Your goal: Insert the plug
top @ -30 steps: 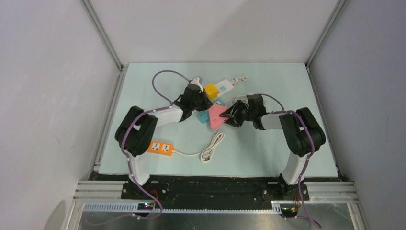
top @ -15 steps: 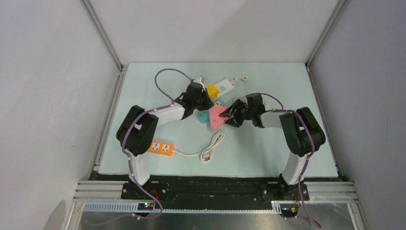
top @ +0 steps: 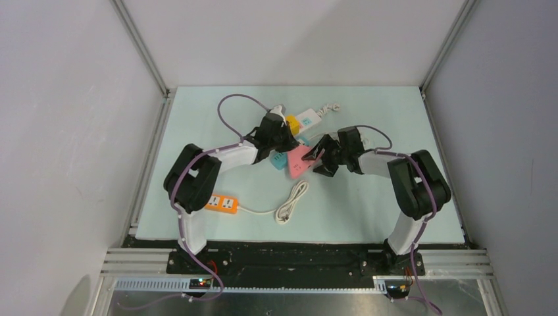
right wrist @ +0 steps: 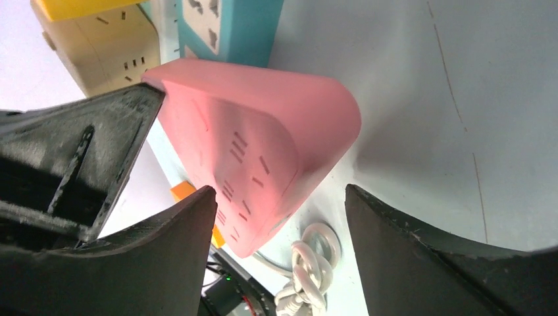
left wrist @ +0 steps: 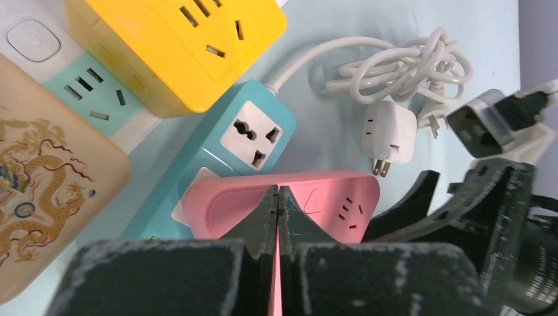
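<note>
A white plug (left wrist: 389, 131) lies prongs-down on the mat with its coiled cable (left wrist: 395, 66), free of both grippers. A pink power strip (left wrist: 329, 197) lies below it; it also shows in the top view (top: 299, 161) and the right wrist view (right wrist: 263, 151). My left gripper (left wrist: 278, 192) is shut with nothing between its fingers, its tips just over the pink strip's top face. It shows in the top view too (top: 281, 137). My right gripper (right wrist: 279, 197) is open, its fingers either side of the pink strip's end, apart from it. The top view shows it right of the strip (top: 321, 158).
A teal strip (left wrist: 243, 138), a yellow cube socket (left wrist: 177, 46), a white-and-green strip (left wrist: 79, 79) and a beige dragon-print block (left wrist: 46, 184) crowd round the pink one. An orange strip (top: 220, 203) and a white cable bundle (top: 293, 201) lie nearer the arm bases.
My left gripper has moved a little to the right, over the pink strip. The right gripper has stayed at the strip's end, its arm shifting slightly.
</note>
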Motion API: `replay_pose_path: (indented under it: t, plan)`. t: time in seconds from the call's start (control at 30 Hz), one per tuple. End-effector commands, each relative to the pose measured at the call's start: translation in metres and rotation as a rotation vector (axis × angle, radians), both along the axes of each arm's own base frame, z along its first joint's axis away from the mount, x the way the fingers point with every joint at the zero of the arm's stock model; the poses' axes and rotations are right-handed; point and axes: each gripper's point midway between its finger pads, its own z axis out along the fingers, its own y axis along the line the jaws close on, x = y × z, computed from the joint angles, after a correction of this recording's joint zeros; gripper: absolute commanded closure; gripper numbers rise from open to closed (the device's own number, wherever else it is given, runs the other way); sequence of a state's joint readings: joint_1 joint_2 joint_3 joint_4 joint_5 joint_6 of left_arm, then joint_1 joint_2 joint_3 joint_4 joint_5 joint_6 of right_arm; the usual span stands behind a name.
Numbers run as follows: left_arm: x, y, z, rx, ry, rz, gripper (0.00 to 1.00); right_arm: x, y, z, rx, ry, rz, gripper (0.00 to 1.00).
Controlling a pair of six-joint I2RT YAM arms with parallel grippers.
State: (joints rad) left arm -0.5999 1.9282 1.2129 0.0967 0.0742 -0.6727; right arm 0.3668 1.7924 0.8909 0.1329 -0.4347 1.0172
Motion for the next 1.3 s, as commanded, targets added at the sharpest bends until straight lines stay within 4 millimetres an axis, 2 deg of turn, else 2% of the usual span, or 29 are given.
replay_pose_path:
  t: [0.0, 0.23, 0.33, 0.4, 0.5, 0.53, 0.57, 0.6, 0.7, 0.87, 0.97, 1.07, 1.2, 1.23, 1.27]
  plan:
    - [-0.065, 0.048, -0.097, 0.253, 0.311, -0.017, 1.00, 0.010, -0.008, 0.031, -0.078, -0.126, 0.003, 0.24]
    - [-0.061, 0.044, -0.086, 0.222, 0.299, -0.038, 1.00, 0.013, -0.013, 0.076, -0.240, -0.287, 0.104, 0.28]
    - [-0.062, 0.045, -0.087, 0.214, 0.306, -0.042, 1.00, 0.016, -0.015, 0.093, -0.353, -0.354, 0.143, 0.39]
    - [-0.062, 0.047, -0.087, 0.211, 0.310, -0.043, 1.00, 0.018, -0.009, 0.101, -0.380, -0.409, 0.169, 0.48]
    - [-0.061, 0.047, -0.086, 0.186, 0.307, -0.046, 1.00, 0.025, 0.002, 0.101, -0.415, -0.458, 0.201, 0.63]
    - [-0.062, 0.047, -0.087, 0.172, 0.316, -0.051, 1.00, 0.029, 0.003, 0.091, -0.441, -0.452, 0.213, 0.65]
    - [-0.060, 0.046, -0.085, 0.156, 0.308, -0.053, 1.00, 0.032, 0.007, 0.091, -0.444, -0.463, 0.220, 0.69]
    - [-0.061, 0.048, -0.087, 0.145, 0.318, -0.053, 1.00, 0.035, 0.007, 0.079, -0.464, -0.446, 0.233, 0.72]
    - [-0.059, 0.050, -0.087, 0.131, 0.318, -0.049, 1.00, 0.040, 0.012, 0.066, -0.483, -0.435, 0.246, 0.79]
    - [-0.057, 0.054, -0.082, 0.117, 0.305, -0.034, 1.00, 0.042, 0.020, 0.058, -0.499, -0.447, 0.258, 0.80]
    - [-0.053, 0.054, -0.070, 0.100, 0.284, -0.034, 1.00, 0.043, 0.021, 0.062, -0.499, -0.460, 0.250, 0.80]
    - [-0.048, 0.050, -0.050, 0.072, 0.244, -0.040, 1.00, 0.042, 0.022, 0.067, -0.502, -0.474, 0.246, 0.79]
    - [-0.044, 0.045, -0.017, 0.024, 0.178, -0.051, 0.89, 0.042, 0.022, 0.075, -0.502, -0.493, 0.245, 0.72]
    - [-0.045, 0.046, -0.013, 0.021, 0.170, -0.049, 0.83, 0.042, 0.023, 0.076, -0.505, -0.500, 0.249, 0.67]
    - [-0.044, 0.047, 0.000, 0.009, 0.142, -0.045, 0.81, 0.042, 0.023, 0.076, -0.508, -0.502, 0.251, 0.62]
